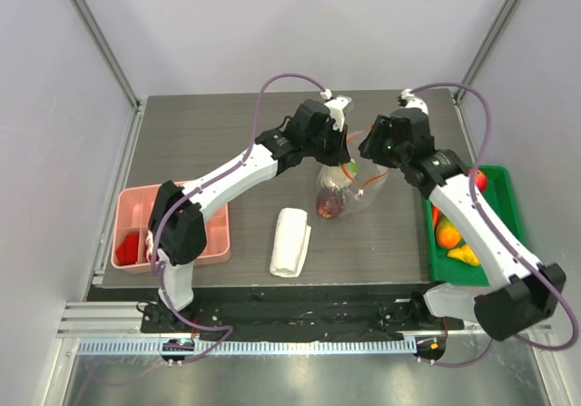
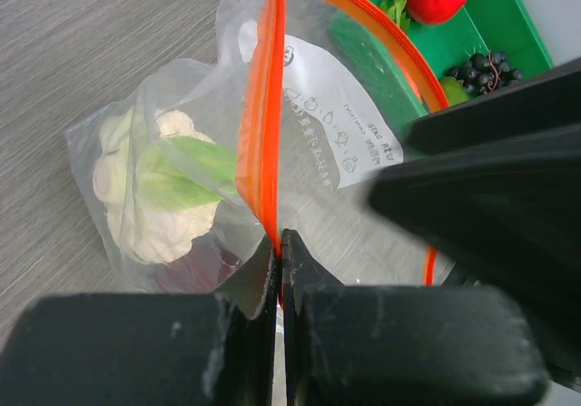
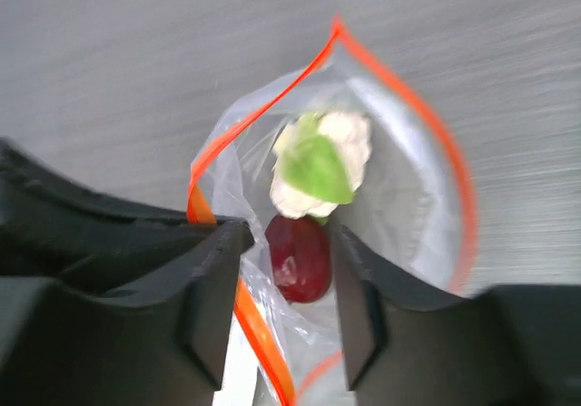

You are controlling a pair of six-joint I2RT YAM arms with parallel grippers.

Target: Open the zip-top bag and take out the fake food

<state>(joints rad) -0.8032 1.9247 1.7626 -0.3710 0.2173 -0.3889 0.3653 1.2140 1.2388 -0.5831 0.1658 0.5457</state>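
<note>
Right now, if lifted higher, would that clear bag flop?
Probably floppy: the zip-top bag is thin crinkled film, pinched at its orange strip by the left gripper. Likely bottom-heavy: the cauliflower and a red piece sit low inside.

The mouth of the zip-top bag (image 3: 418,215) gapes, and we hold our right gripper (image 3: 289,252) outside it, its parted fingers empty and short of a dark red piece (image 3: 300,265) with the cauliflower (image 3: 349,138) just beyond. Our left gripper (image 2: 278,252), pinched on the orange rim (image 2: 263,106), crowds one side. Open table (image 1: 227,143) lies around the bag, with the white cloth (image 1: 290,241) near.
</note>
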